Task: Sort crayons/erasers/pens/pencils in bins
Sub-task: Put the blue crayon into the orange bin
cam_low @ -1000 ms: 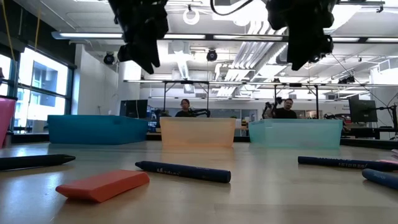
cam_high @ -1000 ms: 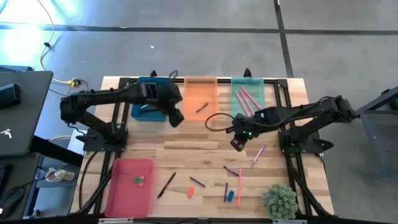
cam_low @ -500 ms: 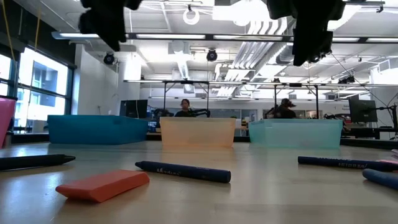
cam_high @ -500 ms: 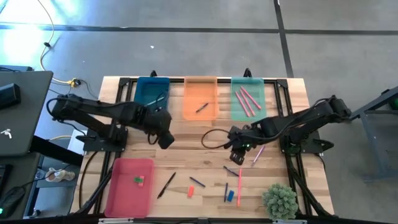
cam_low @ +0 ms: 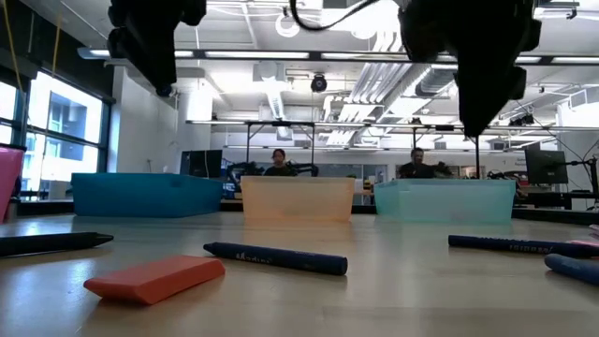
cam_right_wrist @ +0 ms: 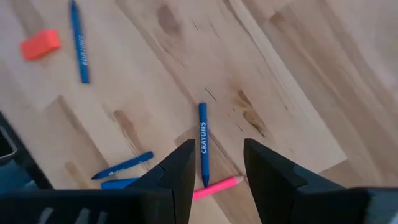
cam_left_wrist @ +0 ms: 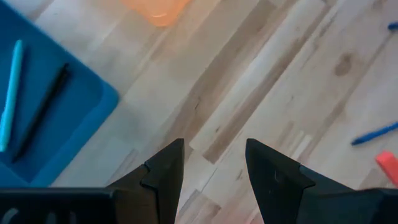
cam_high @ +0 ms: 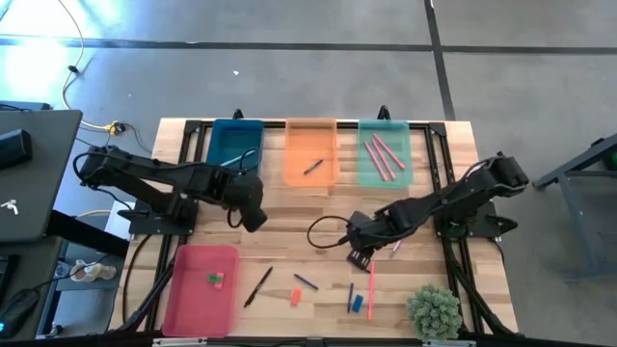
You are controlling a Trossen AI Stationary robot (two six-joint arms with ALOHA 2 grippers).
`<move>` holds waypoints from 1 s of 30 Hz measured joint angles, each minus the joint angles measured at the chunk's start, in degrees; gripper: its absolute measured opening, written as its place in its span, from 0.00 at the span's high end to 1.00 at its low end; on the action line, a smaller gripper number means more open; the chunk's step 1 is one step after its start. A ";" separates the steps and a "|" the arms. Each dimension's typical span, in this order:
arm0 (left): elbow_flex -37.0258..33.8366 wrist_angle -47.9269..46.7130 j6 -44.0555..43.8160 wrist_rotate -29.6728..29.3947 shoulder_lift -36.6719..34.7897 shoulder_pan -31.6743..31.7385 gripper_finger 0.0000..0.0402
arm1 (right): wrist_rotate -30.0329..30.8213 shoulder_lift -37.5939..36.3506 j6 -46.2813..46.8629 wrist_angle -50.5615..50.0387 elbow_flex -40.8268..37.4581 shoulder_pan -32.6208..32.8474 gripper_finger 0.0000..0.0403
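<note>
Blue crayon (cam_right_wrist: 203, 143) now lies just ahead of the right jaws (cam_right_wrist: 214, 163), lowered, parted and empty, poised for pickup, while the left jaws (cam_left_wrist: 214, 163) hang released.

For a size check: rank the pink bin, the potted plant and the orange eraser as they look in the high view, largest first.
1. Pink bin
2. Potted plant
3. Orange eraser, far the smallest

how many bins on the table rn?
4. Teal-blue bin, orange bin and mint green bin sit in a row along the table's far edge; pink-red bin sits at the near left corner. None seem hidden.
</note>
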 joint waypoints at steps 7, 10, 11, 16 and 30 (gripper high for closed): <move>0.00 -0.02 6.04 2.92 0.00 4.00 0.60 | -2.73 5.40 4.61 -0.38 0.00 0.53 0.68; 0.00 -0.02 7.85 6.36 0.00 5.46 0.60 | -3.25 7.37 6.15 -0.28 0.00 1.66 0.68; 0.00 -0.02 8.61 6.91 0.02 5.72 0.60 | -3.54 7.85 6.74 -0.11 0.00 2.10 0.68; 0.00 0.00 11.67 7.34 0.02 7.03 0.60 | -3.58 9.70 8.74 0.58 0.00 3.96 0.68; 0.00 0.09 14.11 7.32 0.04 10.87 0.60 | -2.50 14.36 8.53 4.40 0.00 5.88 0.68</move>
